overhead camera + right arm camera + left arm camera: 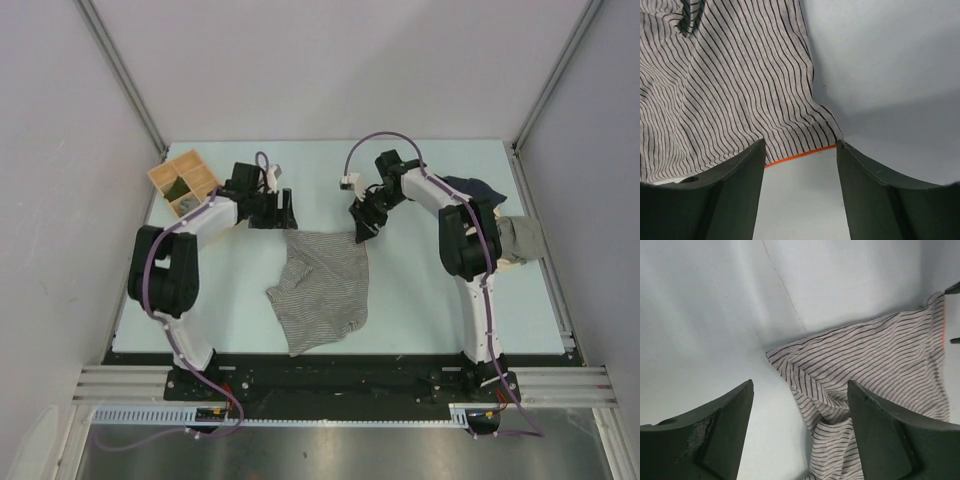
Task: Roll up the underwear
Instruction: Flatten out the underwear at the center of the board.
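The striped grey underwear (322, 288) lies spread and a little crumpled on the table, between the two arms. My left gripper (273, 212) is open and empty just behind its far left corner; the left wrist view shows the cloth (875, 370) ahead with a fold between the fingers. My right gripper (364, 226) is open and empty at the far right corner. In the right wrist view the orange-trimmed edge of the underwear (740, 80) lies just past the fingertips (757, 150), with bare table between the jaws.
A wooden compartment box (183, 181) stands at the back left. A navy garment (470, 187) and a beige-grey garment (522, 238) lie at the right, behind the right arm. Grey walls enclose the table on three sides.
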`<state>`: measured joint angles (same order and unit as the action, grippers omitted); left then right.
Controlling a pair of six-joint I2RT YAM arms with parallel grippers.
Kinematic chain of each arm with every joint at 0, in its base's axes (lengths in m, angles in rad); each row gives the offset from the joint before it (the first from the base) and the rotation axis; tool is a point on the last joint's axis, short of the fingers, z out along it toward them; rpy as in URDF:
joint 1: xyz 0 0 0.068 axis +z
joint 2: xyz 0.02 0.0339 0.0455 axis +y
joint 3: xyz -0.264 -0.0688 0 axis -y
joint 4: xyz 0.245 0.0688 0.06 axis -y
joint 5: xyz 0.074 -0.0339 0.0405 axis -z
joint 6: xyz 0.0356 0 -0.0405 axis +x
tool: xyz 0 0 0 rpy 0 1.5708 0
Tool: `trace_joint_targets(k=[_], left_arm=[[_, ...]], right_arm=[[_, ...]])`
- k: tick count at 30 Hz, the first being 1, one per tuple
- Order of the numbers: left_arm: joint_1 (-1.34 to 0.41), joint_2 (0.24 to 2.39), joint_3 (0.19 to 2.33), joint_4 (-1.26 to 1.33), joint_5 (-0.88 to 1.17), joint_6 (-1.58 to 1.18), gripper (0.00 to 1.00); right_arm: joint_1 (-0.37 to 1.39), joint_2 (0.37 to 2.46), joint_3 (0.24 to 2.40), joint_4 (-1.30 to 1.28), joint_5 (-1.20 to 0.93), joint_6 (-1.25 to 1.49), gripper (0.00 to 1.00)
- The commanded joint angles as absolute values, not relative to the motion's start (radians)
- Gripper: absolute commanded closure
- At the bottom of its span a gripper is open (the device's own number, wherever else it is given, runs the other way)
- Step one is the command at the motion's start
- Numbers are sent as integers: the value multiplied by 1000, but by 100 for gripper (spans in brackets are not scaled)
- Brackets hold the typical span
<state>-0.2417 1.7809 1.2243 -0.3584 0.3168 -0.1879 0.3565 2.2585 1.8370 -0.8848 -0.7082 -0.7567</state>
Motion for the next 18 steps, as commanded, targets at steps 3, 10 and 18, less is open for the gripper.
trace_joint_targets(k=[3, 10, 18], left_arm=[[-241, 1917, 1350, -506, 331, -95, 23], [-241, 2005, 1408, -554, 393, -66, 39], [-238, 2020, 1427, -557, 419, -64, 50]], right_arm=[[385, 2286, 1905, -914, -672, -753, 39], [391, 2327, 1933, -913, -650, -738, 43], [384, 2323, 1942, -887, -595, -715, 46]])
